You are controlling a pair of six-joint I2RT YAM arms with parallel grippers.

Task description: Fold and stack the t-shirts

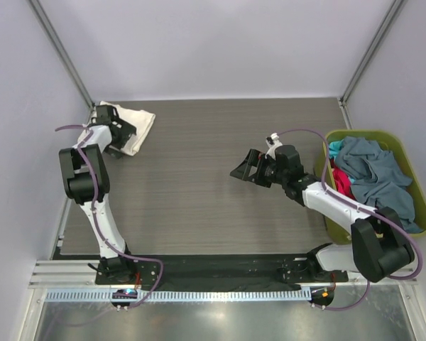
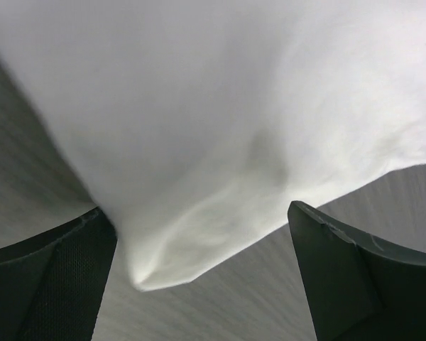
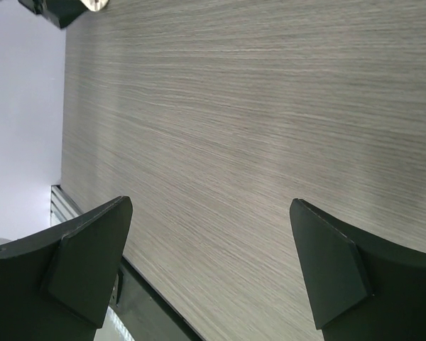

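A folded cream t-shirt (image 1: 136, 126) lies at the table's far left corner. My left gripper (image 1: 118, 139) hovers over its near edge, jaws open and empty. In the left wrist view the cream cloth (image 2: 220, 114) fills the top, a folded corner hanging between the spread fingers (image 2: 50, 284). A slate grey-blue t-shirt (image 1: 376, 174), a red-pink one (image 1: 342, 183) and a teal one (image 1: 335, 148) lie heaped in the olive-green basket (image 1: 420, 177) at the right. My right gripper (image 1: 243, 170) is open and empty over bare table near the middle, left of the basket; its fingers (image 3: 326, 270) frame only wood grain.
The wood-grain table (image 1: 213, 206) stretches between the arms. Pale walls enclose the back and sides, with metal posts at both far corners. A black base rail (image 1: 220, 266) and a metal strip run along the near edge.
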